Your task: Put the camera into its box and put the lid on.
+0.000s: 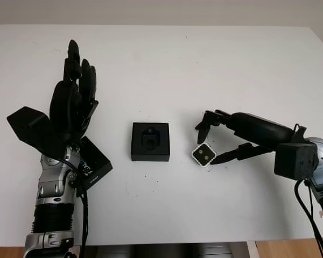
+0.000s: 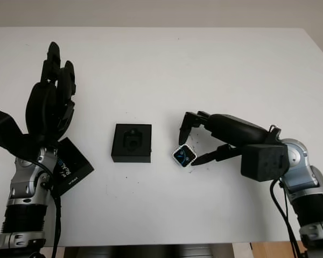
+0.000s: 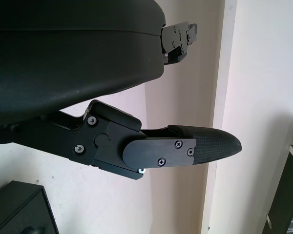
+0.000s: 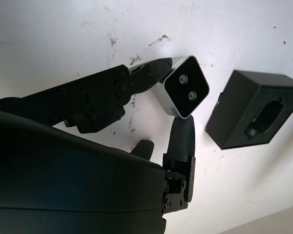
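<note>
right hand (image 1: 207, 144) right of centre, fingers pinched on camera (image 1: 203, 155), tilted at desk (image 1: 204, 64) level for lift toward box | box (image 1: 149, 141) mid-frame, cavity up, ready to receive | left hand (image 1: 75, 91) raised at left, released, grasping nothing | lid (image 1: 97, 167) lower left behind left arm, waiting

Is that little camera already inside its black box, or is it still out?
Out. The camera sits right of the open box, pinched by the right hand; the box's moulded recess is empty. The left hand is raised, open.
</note>
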Available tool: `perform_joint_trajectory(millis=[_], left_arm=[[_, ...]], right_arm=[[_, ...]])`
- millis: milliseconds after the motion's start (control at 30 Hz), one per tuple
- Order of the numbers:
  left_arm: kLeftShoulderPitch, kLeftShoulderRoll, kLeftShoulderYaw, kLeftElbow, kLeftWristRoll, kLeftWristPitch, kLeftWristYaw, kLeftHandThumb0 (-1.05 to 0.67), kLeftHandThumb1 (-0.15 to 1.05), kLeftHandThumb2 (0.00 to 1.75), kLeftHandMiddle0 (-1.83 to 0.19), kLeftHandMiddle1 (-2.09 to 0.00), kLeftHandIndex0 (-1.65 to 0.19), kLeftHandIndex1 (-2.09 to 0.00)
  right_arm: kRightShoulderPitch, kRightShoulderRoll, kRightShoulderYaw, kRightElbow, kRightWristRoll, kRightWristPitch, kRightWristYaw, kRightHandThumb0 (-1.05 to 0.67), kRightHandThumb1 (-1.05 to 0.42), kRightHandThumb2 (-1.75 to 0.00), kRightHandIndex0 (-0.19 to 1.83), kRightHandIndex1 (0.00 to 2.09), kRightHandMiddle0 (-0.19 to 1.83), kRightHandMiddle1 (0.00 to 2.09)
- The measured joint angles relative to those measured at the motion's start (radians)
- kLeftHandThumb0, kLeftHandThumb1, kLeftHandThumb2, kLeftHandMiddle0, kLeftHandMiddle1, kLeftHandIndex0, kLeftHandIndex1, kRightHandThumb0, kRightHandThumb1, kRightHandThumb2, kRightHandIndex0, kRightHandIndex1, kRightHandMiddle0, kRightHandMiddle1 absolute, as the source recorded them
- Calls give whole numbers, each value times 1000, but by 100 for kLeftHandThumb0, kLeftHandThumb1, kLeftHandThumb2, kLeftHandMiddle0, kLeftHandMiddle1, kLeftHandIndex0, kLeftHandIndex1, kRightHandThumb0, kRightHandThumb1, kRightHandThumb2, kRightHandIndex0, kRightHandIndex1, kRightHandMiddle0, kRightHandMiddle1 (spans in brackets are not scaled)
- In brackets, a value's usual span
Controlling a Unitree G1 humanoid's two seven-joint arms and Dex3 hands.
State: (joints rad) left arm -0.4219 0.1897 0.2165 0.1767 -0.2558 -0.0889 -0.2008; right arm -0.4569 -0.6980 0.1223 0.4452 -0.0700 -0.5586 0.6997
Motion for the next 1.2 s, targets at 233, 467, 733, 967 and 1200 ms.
perform_joint_trajectory(millis=[233, 467, 733, 967, 1200], left_arm=[[0, 0, 5, 0, -12, 1, -5, -71, 105, 43, 19, 0, 19, 0], [0, 1, 5, 0, -12, 1, -7, -73, 105, 44, 19, 0, 19, 0], [0, 6, 9, 0, -24, 1, -21, -72, 105, 42, 19, 0, 19, 0], [0, 6, 10, 0, -26, 1, -22, -71, 105, 45, 19, 0, 19, 0], [0, 6, 10, 0, -24, 1, -28, -70, 105, 46, 19, 0, 19, 0]], right_arm=[[4, 11, -12, -23, 20, 84, 32, -34, -105, -12, -4, 88, 4, 190], [13, 38, -18, -34, 39, 135, 35, -32, -105, -9, -2, 81, 8, 190], [18, 72, -32, -44, 73, 208, 41, -34, -105, -10, -4, 74, 8, 193], [22, 84, -32, -37, 61, 190, 34, -37, -105, -11, -2, 69, 8, 193], [25, 87, -31, -32, 37, 163, 18, -37, -105, -11, -1, 69, 9, 193]])
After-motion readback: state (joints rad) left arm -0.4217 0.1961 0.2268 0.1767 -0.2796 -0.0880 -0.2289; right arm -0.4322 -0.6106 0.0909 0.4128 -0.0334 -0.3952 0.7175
